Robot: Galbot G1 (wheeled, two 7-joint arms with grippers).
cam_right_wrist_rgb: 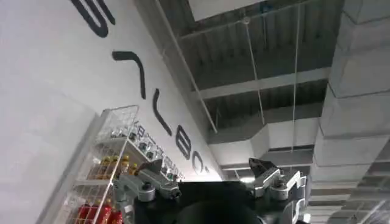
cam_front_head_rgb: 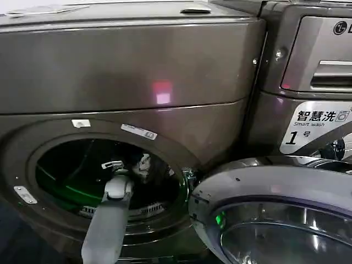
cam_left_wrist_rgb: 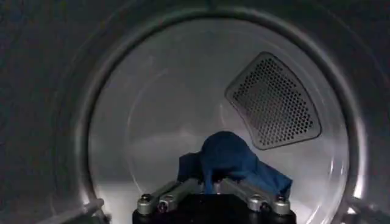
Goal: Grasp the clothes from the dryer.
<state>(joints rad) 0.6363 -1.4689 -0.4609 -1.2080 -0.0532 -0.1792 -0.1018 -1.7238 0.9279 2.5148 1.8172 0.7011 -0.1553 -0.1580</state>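
The left hand [cam_left_wrist_rgb: 210, 185] is reaching through the round port of the large dark bronze-grey dryer [cam_front_head_rgb: 132, 82], its fingers [cam_left_wrist_rgb: 177, 193] converging on a crumpled dark navy blue cloth [cam_left_wrist_rgb: 228, 159] and pinching it. That cloth is held up off the drum floor, in front of the perforated vent panel [cam_left_wrist_rgb: 273, 100] on the rear wall. The open glass-windowed door [cam_front_head_rgb: 275, 220] is hanging beside the port. The right hand [cam_right_wrist_rgb: 213, 185] is pointing up at a ceiling, its fingers spread apart.

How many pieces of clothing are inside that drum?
1: a dark blue garment in the dryer drum, held up in the left gripper. Others may be hidden.
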